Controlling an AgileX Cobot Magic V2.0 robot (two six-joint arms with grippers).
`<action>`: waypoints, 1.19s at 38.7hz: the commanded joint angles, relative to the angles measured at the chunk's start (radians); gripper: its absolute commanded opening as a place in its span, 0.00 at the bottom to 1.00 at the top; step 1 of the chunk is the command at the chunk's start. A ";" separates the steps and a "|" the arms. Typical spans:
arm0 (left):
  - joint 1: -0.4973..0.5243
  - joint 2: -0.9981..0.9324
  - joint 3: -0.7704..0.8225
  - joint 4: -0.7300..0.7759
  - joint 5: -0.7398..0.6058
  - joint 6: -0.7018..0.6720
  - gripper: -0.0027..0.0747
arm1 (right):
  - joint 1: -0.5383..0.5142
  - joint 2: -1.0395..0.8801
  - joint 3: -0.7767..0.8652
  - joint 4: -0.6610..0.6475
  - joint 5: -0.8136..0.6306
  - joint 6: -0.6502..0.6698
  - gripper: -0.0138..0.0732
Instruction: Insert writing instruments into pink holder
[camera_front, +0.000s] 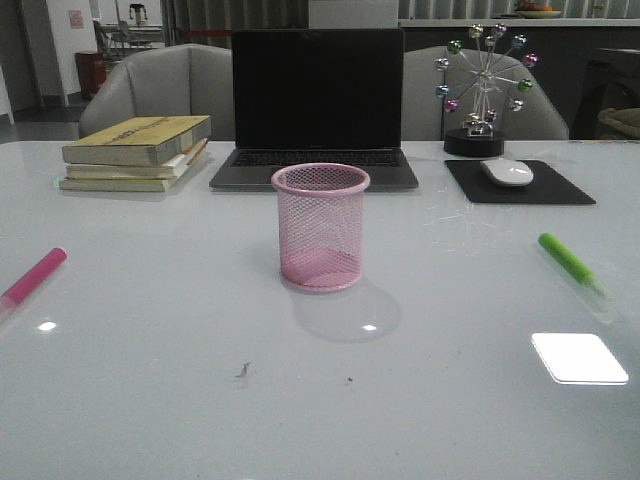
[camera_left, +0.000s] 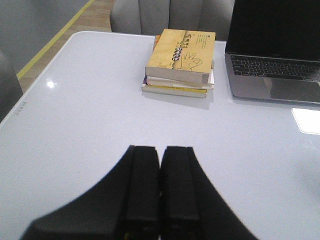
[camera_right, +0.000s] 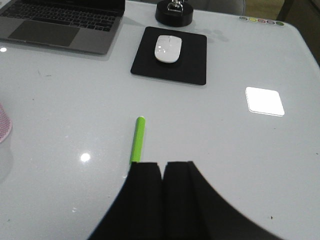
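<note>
The pink holder stands upright and empty at the table's middle; a sliver of it shows in the right wrist view. A magenta marker lies flat near the left edge. A green marker lies flat at the right. Neither arm shows in the front view. My left gripper is shut with nothing in it, above bare table. My right gripper is shut and empty; the green marker lies on the table beyond its fingers, its near end hidden behind one finger.
A stack of books sits at the back left, an open laptop at the back centre, and a white mouse on a black pad at the back right. A beaded desk ornament stands behind the pad.
</note>
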 joint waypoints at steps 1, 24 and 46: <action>-0.019 -0.004 -0.034 -0.009 -0.073 -0.001 0.15 | 0.002 0.001 -0.037 -0.011 -0.079 -0.006 0.20; -0.058 -0.004 -0.034 -0.009 -0.067 -0.001 0.68 | 0.002 0.001 -0.033 -0.009 0.000 -0.004 0.65; -0.058 -0.004 -0.034 -0.009 -0.067 -0.001 0.68 | 0.002 0.364 -0.433 0.025 0.248 -0.005 0.65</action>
